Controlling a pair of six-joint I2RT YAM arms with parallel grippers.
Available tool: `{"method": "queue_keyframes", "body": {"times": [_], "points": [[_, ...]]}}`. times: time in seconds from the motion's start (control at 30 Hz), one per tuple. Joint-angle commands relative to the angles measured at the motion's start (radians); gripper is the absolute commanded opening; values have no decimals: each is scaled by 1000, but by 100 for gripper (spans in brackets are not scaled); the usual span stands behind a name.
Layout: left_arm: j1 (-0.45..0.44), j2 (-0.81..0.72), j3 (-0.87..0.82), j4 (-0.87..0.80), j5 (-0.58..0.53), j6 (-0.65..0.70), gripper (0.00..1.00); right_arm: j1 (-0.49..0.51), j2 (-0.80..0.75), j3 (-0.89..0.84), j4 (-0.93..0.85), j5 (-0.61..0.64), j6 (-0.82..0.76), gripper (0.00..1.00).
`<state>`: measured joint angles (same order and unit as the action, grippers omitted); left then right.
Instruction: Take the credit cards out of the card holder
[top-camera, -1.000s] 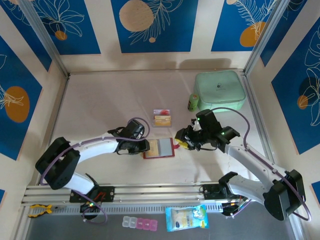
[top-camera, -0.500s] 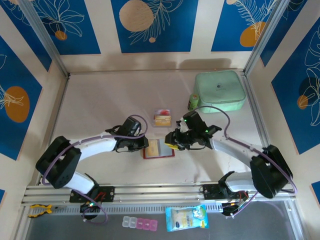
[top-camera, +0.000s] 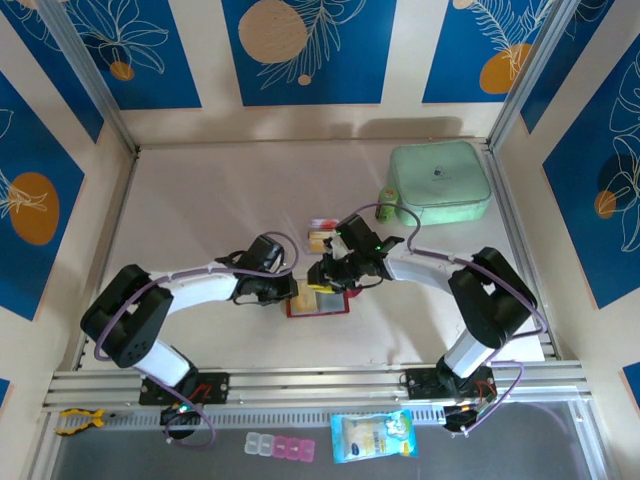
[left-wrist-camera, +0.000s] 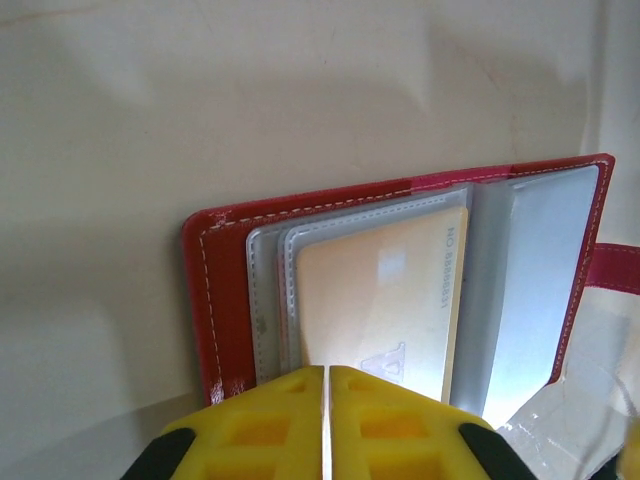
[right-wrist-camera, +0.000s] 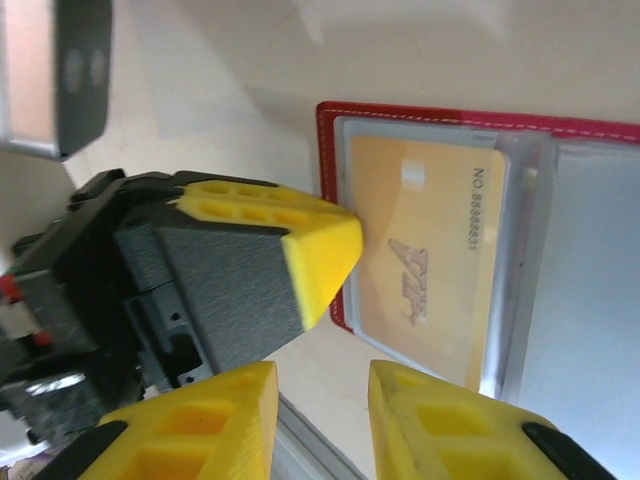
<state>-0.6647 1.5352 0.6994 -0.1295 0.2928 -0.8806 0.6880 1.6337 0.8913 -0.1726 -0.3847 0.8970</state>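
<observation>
Setting: pale worktop (top-camera: 200, 200) boxed in by blue leaf-print panels; mint-green case (top-camera: 440, 180) at far right.
Top view, holder: red card holder (top-camera: 318, 303) open flat between both arms, probably spread so the sleeves face up; loose credit cards (top-camera: 316, 237) already out, just behind it.
Top view, claws: left claw (top-camera: 292, 290) at the holder's left edge, right claw (top-camera: 322, 282) over its far side.
Left wrist: fingertips pressed shut at the holder's rim, likely pinning it down; pinching or only pressing, cannot tell. Orange-yellow card (left-wrist-camera: 380, 300) lodged in its clear sleeve.
Right wrist: parted narrowly, nothing between, poised over that card's end, apparently lining up to draw it out.
</observation>
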Motion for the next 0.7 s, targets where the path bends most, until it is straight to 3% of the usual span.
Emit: {"method": "queue_keyframes", "body": {"times": [0.0, 0.67], "points": [[11, 15, 18, 18, 18, 20, 10, 8, 36, 37, -34, 11, -53, 29], [16, -23, 29, -22, 0, 32, 8, 7, 163, 66, -54, 32, -102, 23]]}}
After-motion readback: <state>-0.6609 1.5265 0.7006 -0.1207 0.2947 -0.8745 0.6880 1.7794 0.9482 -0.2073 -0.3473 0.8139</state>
